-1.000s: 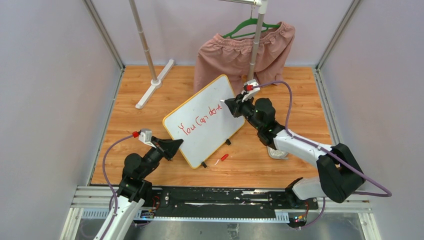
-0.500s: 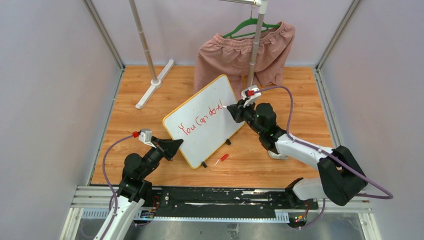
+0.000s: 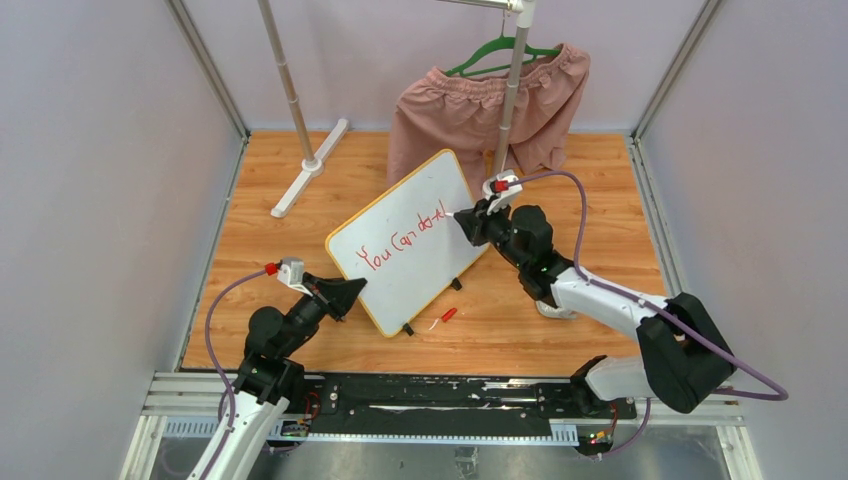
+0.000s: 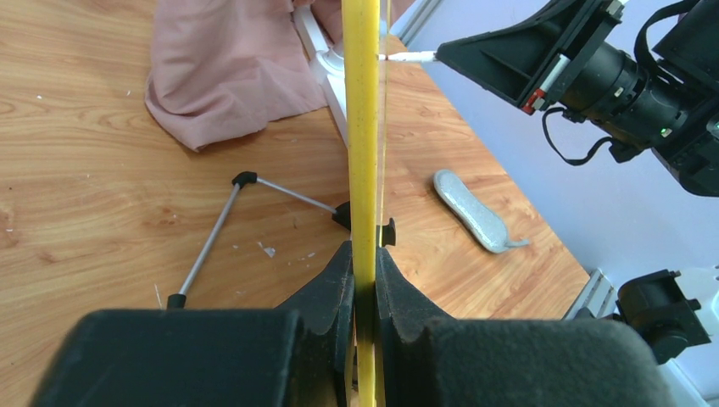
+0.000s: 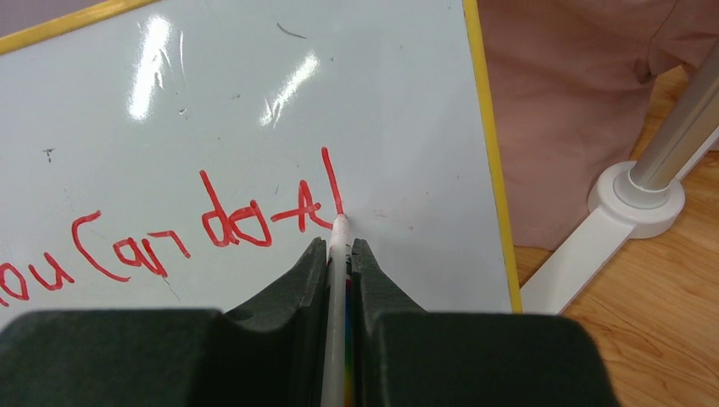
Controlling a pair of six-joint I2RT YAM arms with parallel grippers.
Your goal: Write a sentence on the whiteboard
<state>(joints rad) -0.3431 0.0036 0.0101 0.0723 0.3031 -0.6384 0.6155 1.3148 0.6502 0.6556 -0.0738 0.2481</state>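
The whiteboard point(image 3: 410, 240), white with a yellow frame, stands tilted on the wooden floor. My left gripper point(image 3: 350, 292) is shut on its near left edge; in the left wrist view that yellow edge point(image 4: 363, 153) runs up between the fingers. Red writing point(image 5: 169, 233) reads roughly "You Can do t" plus a tall stroke. My right gripper point(image 5: 339, 246) is shut on a white marker point(image 5: 337, 280). The marker's red tip touches the board at the foot of the last stroke. From above, the right gripper point(image 3: 462, 220) sits at the board's right side.
Pink shorts point(image 3: 480, 100) hang on a green hanger from a rack whose white base point(image 5: 636, 199) stands just behind the board. A second rack leg point(image 3: 310, 165) lies back left. A red marker cap point(image 3: 446, 316) and a grey pad point(image 4: 470, 212) lie on the floor.
The right gripper moved the marker down the board a little, drawing a tall red stroke after the "t". The left gripper and the board have stayed still.
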